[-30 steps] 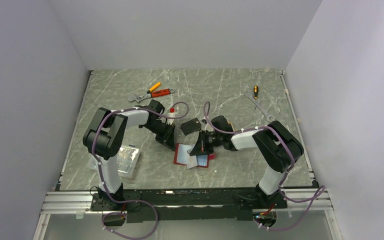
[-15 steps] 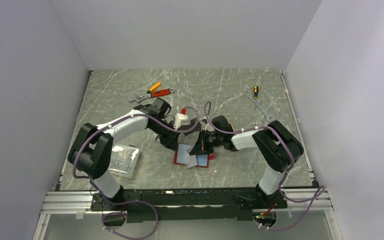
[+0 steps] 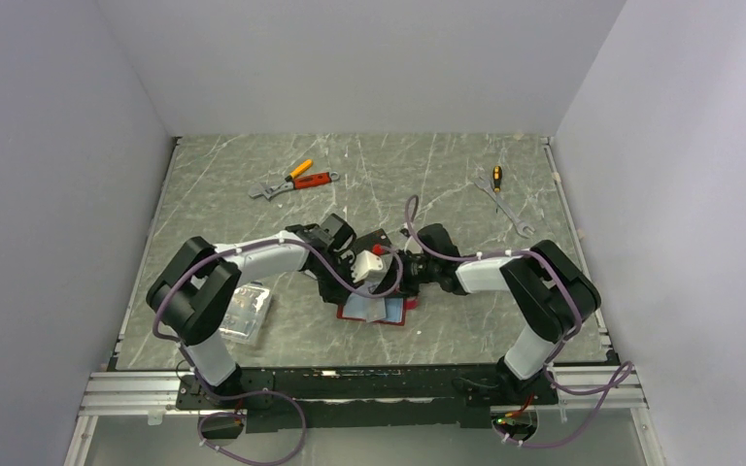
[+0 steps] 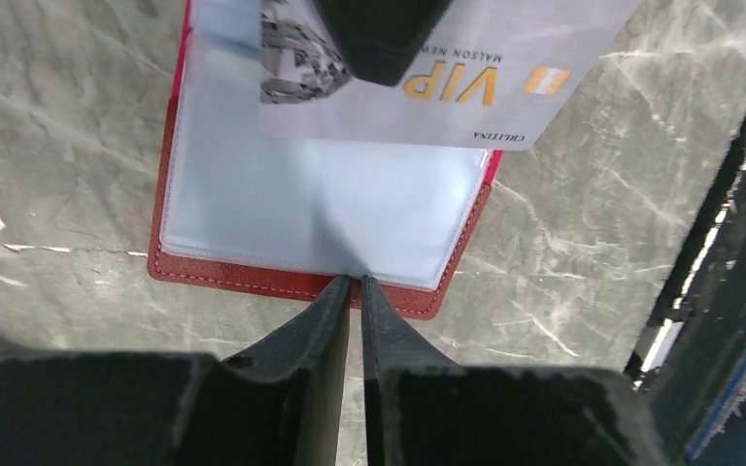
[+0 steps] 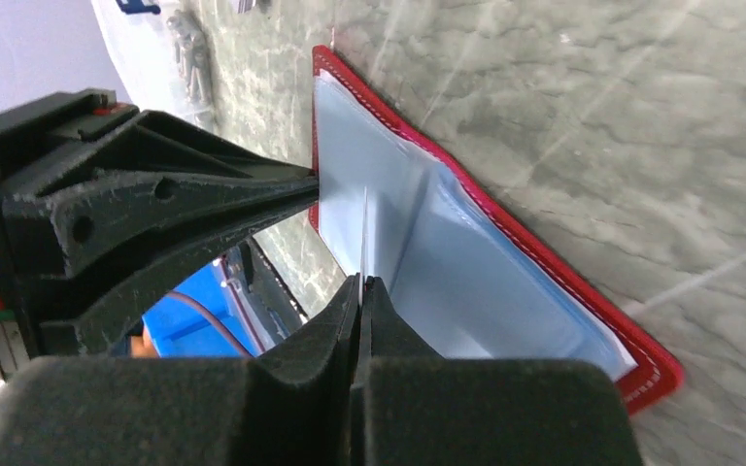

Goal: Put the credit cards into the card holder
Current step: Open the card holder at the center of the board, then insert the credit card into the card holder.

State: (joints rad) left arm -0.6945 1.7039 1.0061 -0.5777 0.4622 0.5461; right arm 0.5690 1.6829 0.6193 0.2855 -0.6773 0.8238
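Far left, near the front of the grey marbled table (image 3: 447, 175): a clear plastic box (image 3: 241, 313). Further back lie orange- and red-handled tools (image 3: 303, 177).

L gripper (image 4: 355, 283) reaches in to centre. Its fingers are nearly together w/ only a thin slit btwn them, tips right at the red stitched edge of the card holder (image 4: 253, 280). Can't tell if they pinch that edge or just touch it.

Holder lies open on the table at centre, bluish lining up, btwn the two grippers.

Over the holder's far side, as the left wrist view shows it, is a silver-white credit card (image 4: 505, 68) marked VIP. R gripper (image 5: 361, 283) is clamped tight on it. Right wrist view shows the card edge-on, a thin line rising from the fingertips above the lining near the fold. Can't tell if it has entered a pocket.

Far right, well apart from both arms: a yellow-handled screwdriver (image 3: 496, 178) and a wrench (image 3: 511, 212).
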